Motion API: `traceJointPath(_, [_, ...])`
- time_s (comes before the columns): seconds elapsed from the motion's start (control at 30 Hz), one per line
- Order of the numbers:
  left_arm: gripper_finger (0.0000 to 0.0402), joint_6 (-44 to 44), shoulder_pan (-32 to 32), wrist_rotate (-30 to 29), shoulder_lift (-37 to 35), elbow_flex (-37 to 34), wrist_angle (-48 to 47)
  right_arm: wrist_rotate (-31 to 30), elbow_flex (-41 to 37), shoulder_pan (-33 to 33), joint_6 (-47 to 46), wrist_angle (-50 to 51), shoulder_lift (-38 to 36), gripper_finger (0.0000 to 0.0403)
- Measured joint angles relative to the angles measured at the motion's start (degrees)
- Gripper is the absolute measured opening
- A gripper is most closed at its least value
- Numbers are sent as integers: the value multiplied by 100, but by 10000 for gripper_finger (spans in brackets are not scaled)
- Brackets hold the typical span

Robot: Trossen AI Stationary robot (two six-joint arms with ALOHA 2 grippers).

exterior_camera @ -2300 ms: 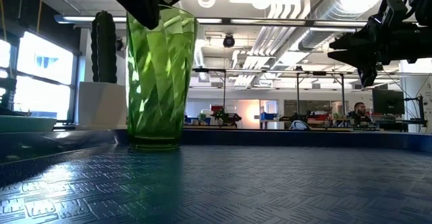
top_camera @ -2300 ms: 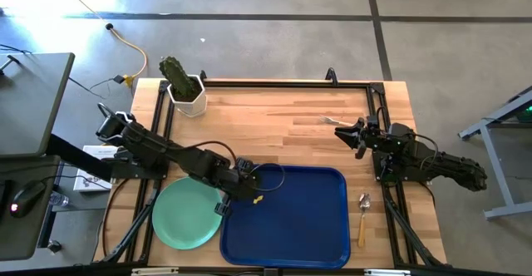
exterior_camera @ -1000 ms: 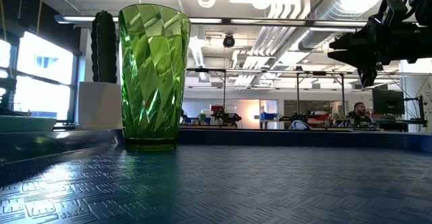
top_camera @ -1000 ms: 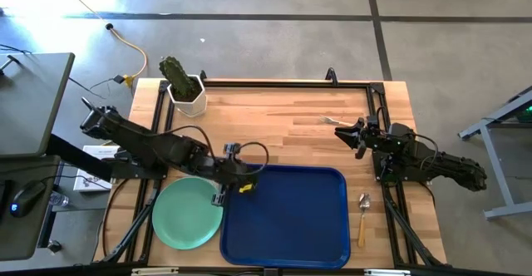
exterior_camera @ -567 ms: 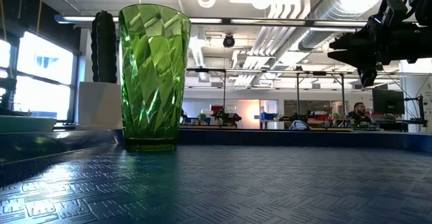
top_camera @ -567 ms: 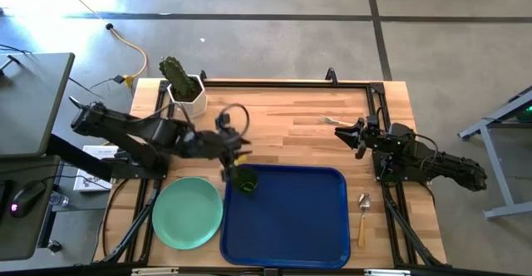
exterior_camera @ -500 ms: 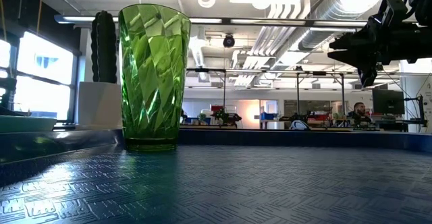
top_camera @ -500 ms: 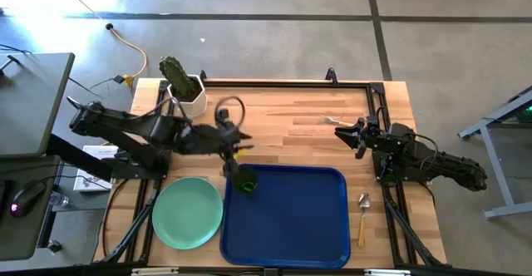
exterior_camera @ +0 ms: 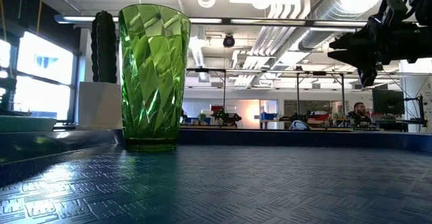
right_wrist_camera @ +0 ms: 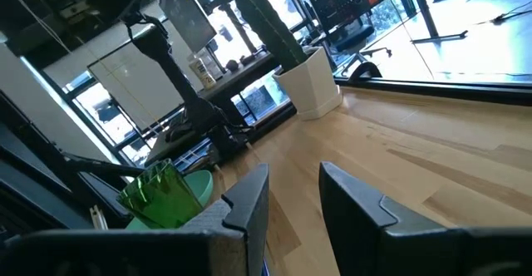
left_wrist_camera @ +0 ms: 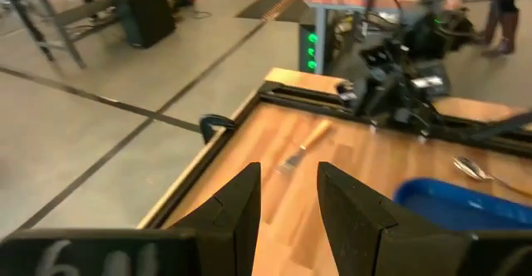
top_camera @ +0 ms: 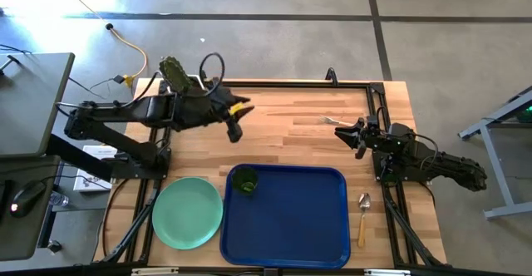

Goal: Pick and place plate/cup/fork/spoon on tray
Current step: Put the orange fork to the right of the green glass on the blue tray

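Left gripper (top_camera: 235,120) sits over bare wood at the far-left part of the table (top_camera: 291,135), beside the cactus (top_camera: 174,74) in its white pot; fingers (left_wrist_camera: 237,205) apart with a narrow gap, nothing between them. In its wrist view the fork (left_wrist_camera: 301,144) lies on the wood ahead of the fingers, tines toward the camera.

Cup (top_camera: 243,180) stands upright on the tray (top_camera: 287,226), in the tray's far-left corner, a little nearer the front edge than the left gripper and apart from it. Low view confirms the cup (exterior_camera: 154,75) upright on the tray floor (exterior_camera: 270,183), with no gripper at it.

Plate (top_camera: 188,214) lies flat on the table just left of the tray, touching or nearly touching its left rim; cannot tell which. It is toward the front edge from the left gripper.

Right gripper (top_camera: 349,133) hovers at the far-right part of the table, pointing toward the left arm; fingers (right_wrist_camera: 241,201) apart, empty. Fork (top_camera: 330,121) lies just beside this gripper, toward the middle of the table. Spoon (top_camera: 363,218) lies on the table right of the tray, outside the rim, toward the front edge from the right gripper, bowl pointing to the far side
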State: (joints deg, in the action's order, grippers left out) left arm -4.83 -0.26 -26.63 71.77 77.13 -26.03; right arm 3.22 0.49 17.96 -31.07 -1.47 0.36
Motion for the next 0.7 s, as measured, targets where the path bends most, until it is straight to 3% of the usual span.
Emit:
traceJointPath(0.17, [111, 12, 226, 9, 2, -1, 73, -77, -2, 0, 0, -100, 0, 99])
traceJointPath(0.33, [111, 16, 377, 14, 2, -1, 71, -382, 0, 0, 57, -947, 0, 99])
traceJointPath(0.47, [111, 152, 494, 13, 2, 0, 71, -638, 19, 0, 435, -1759, -4, 99])
traceJointPath(0.7, [111, 654, 683, 13, 4, -1, 341, -1291, 775, 2, 1458, -1677, 82, 99])
